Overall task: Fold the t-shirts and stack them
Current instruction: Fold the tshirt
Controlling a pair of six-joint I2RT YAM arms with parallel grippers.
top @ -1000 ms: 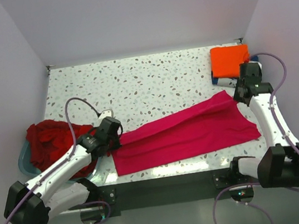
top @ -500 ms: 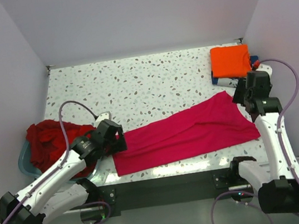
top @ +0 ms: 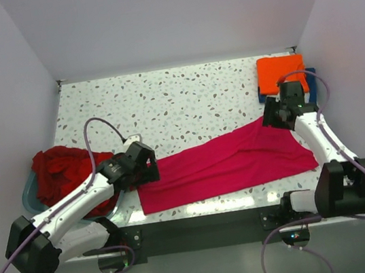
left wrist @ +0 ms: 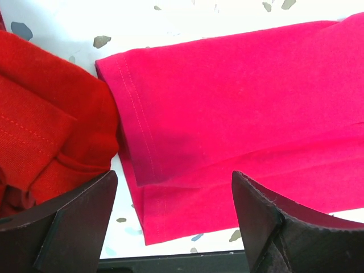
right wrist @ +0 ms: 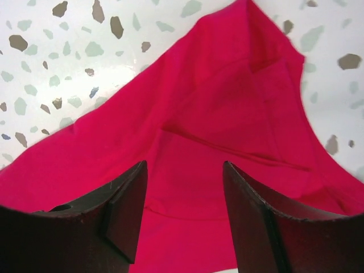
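Left tool (left wrist: 172,182) and right tool (right wrist: 185,168) released over magenta shirt (top: 227,160); navy shirt (top: 260,92) mostly under orange shirt (top: 281,74).

The speckled white table (top: 164,105) has a pink shirt (top: 227,160) spread in a long band near its front edge. In the far right corner an orange shirt (top: 280,72) lies folded on a navy shirt (top: 261,94). A tub (top: 28,195) of red shirts (top: 61,172) sits at the left edge.

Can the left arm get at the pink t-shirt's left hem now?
Probably yes: the left gripper is open right over the hem of the pink t-shirt, nothing lies on it, and the dark red shirt only lies beside it.
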